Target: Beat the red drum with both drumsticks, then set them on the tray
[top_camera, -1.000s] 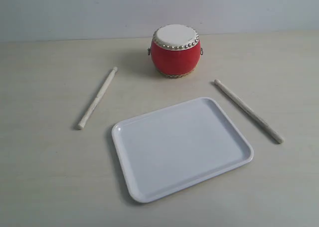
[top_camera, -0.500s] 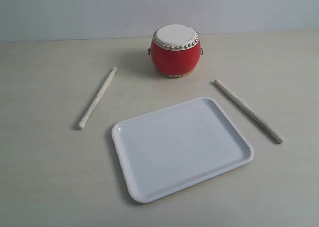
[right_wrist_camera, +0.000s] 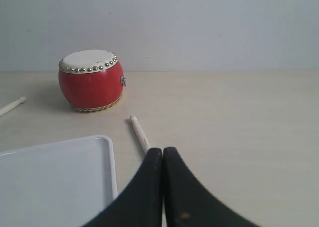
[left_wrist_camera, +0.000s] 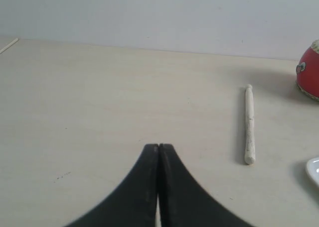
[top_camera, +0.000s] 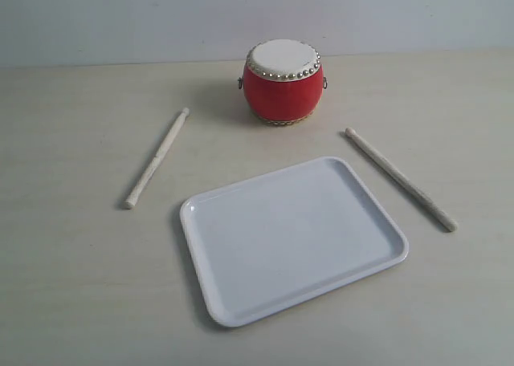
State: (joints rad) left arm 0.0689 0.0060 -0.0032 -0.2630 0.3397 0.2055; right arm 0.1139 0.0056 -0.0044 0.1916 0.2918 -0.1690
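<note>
Plainly, we are at the very start: no part of the task is done. Both sticks lie flat on the table [top_camera: 72,262], the left stick [top_camera: 157,158] to the left of the tray [top_camera: 293,239] and the right stick [top_camera: 399,178] to its right. Each is apart from the rim and has its small tip toward the drum [top_camera: 282,81], which stands upright just behind the tray. Nothing lies in the tray. So everything is left for us: taking a stick in each gripper, beating the drum's skin, then laying both sticks in the tray. Neither arm shows in the exterior view, so we judge both are held back from the work area. The left gripper [left_wrist_camera: 158,147] has its jaws pressed together on nothing and hangs above bare table, its stick well off its line. The right gripper [right_wrist_camera: 163,150] is likewise closed on nothing; the right stick runs out from behind its tips toward the drum, and they do not touch it.
</note>
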